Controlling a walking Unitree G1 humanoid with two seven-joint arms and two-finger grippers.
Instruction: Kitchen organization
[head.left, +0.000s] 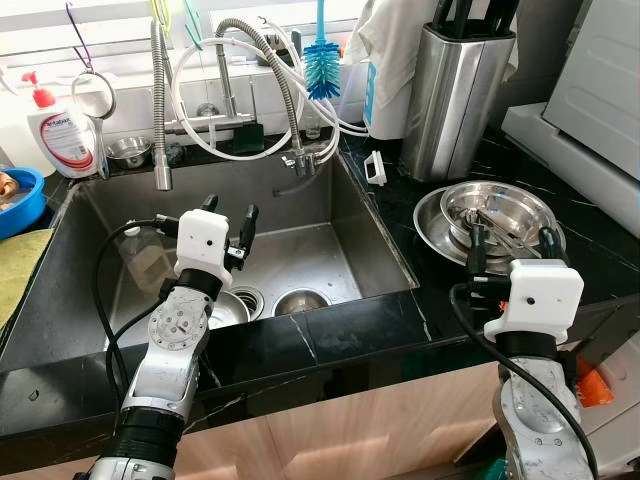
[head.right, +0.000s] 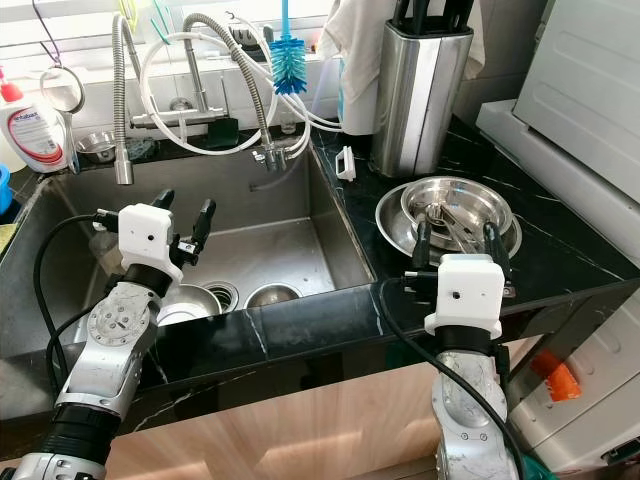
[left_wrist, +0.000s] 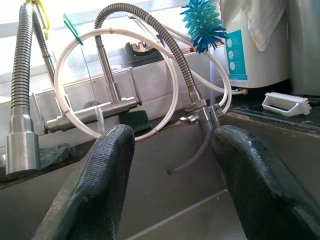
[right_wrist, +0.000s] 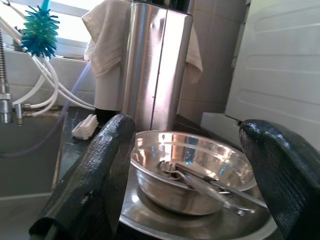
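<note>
Hovering over the counter's front edge, the right gripper (head.left: 508, 243) has its fingers spread wide and empty, aimed at the bowl (head.left: 497, 213) just ahead. That bowl sits nested in a plate (head.left: 432, 228) on the counter (head.left: 600, 235) right of the sink (head.left: 310, 240), before the knife block (head.left: 455, 85). Utensils (right_wrist: 210, 186), probably tongs, lie inside it, their long axis slanting from the left finger's side towards the right finger's. The left gripper (head.left: 230, 222) hangs over the sink, fingers likewise apart and empty, facing the tap (left_wrist: 107, 95); small steel bowls (head.left: 300, 300) seem to rest by the drain. The right arm is clearly the nearer to the bowl, so a straight reach forward should meet its rim.
</note>
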